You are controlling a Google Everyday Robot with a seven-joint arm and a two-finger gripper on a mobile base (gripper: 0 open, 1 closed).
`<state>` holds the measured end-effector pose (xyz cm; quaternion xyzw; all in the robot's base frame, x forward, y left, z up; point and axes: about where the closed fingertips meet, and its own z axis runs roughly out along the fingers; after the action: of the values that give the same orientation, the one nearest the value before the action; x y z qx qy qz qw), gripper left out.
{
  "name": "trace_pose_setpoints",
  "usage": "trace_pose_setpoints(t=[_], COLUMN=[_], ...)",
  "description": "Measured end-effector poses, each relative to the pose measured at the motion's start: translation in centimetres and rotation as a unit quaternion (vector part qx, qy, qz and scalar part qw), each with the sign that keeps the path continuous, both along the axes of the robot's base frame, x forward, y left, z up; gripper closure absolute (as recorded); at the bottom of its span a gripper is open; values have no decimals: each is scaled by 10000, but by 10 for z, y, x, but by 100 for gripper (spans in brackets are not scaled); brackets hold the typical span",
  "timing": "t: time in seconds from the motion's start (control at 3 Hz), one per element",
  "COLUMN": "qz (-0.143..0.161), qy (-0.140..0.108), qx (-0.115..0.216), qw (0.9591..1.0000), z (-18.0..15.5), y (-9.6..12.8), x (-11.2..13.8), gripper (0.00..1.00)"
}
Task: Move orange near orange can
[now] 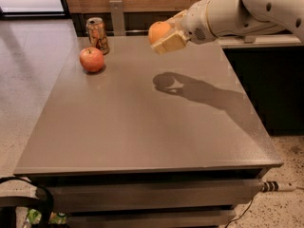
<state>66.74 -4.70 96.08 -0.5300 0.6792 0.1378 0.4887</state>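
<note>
The hand (167,36) grips the orange (158,31), aloft over the bench's (142,127) far side, well right of the can (97,35). This looks like the carry step. Next, move left and lower the orange beside the can, clear of the apple (91,59).

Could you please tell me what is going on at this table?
The robot's two-finger gripper is shut on a round bright-orange fruit, holding it in the air over the far side of the grey table. The small dented orange-brown can stands at the far left corner, with a red-yellow apple just in front of it. The fruit has not yet been set down near the can.
</note>
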Motion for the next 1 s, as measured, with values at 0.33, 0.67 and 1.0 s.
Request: trace_pose_setpoints(t=[0.33,0.67,1.0], qz=[-25,-27,-61], qy=[-13,1,55], qx=[-136,-355,-412], qw=[9999,9994,9991], z=[-3,-13,-28], y=[9,29,45], x=[19,61,88], gripper=[100,100,100])
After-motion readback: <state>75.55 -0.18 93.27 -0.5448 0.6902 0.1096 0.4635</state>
